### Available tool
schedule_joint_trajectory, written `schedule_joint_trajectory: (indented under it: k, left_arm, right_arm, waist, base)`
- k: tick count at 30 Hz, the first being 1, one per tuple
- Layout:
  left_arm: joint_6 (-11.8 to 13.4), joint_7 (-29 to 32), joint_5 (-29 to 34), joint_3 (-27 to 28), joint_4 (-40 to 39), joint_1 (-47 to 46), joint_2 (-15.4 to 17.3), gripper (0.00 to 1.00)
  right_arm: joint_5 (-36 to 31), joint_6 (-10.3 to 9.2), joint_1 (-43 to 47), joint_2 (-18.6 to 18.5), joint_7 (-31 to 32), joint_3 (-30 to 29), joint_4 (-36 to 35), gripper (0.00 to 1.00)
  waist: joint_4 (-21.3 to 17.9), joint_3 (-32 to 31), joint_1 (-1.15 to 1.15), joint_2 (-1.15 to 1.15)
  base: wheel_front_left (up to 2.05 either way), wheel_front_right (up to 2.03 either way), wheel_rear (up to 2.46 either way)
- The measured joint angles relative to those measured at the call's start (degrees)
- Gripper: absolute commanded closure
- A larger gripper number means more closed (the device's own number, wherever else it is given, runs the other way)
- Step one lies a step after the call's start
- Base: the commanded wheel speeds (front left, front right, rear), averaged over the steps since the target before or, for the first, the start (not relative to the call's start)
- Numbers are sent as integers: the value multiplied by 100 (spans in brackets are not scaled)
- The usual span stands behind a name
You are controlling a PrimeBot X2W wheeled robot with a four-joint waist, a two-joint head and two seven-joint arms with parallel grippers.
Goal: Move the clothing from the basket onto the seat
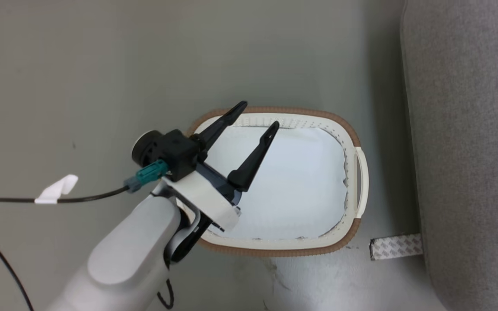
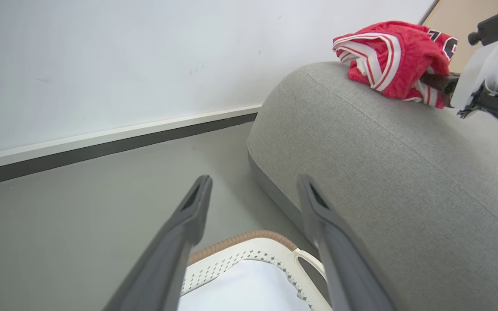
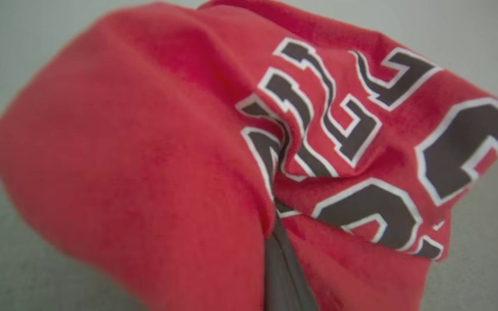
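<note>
Pinches crumpled jersey point(image 2: 387, 56) atop seat point(image 2: 383, 172) with right gripper point(image 2: 437, 82), long axis unclear; spreads left gripper point(image 1: 258, 115) wide over basket point(image 1: 275, 250).

The red sleeveless sports jersey point(image 3: 123, 129) is soft, matt knit cloth, faintly fuzzy. The large light-grey upholstered seat point(image 2: 404, 172) wears coarse, matt woven fabric. The cream perforated laundry basket point(image 1: 365, 181) is smooth plastic with a slight sheen, its brown rim braided-looking. The left gripper point(image 1: 258, 114) has matt dark plastic fingers.
</note>
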Motion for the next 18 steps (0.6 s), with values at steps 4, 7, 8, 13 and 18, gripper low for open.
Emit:
schedule_joint_trajectory:
  k: [4,7,8,13,18]
  left_arm:
    - [-2,-19,-23,177,21,157,-2,0]
    - [-1,-27,-23,401,7,346,-14,0]
    - [-1,-27,-23,482,5,435,-16,0]
    - [71,-32,4,888,49,930,-96,0]
    - [247,-32,136,1373,142,1411,-221,0]
  right_arm:
    - [-457,-1,324,266,-204,-541,-52,0]
    - [-712,0,598,463,-308,-664,-252,0]
    - [-780,0,706,499,-354,-659,-347,0]
    - [-866,0,1289,664,-511,-622,-884,0]
    - [-714,0,2012,803,-601,-410,-1483,0]
  waist:
    - [-9,-216,-1,0]
    - [-60,-447,-2,0]
    - [-81,-535,-2,0]
    - [-167,-1049,-2,-1]
    - [-169,-1671,-3,-1]
  base:
    - [0,0,0]
    - [0,0,0]
    - [0,0,0]
    - [0,0,0]
    - [0,0,0]
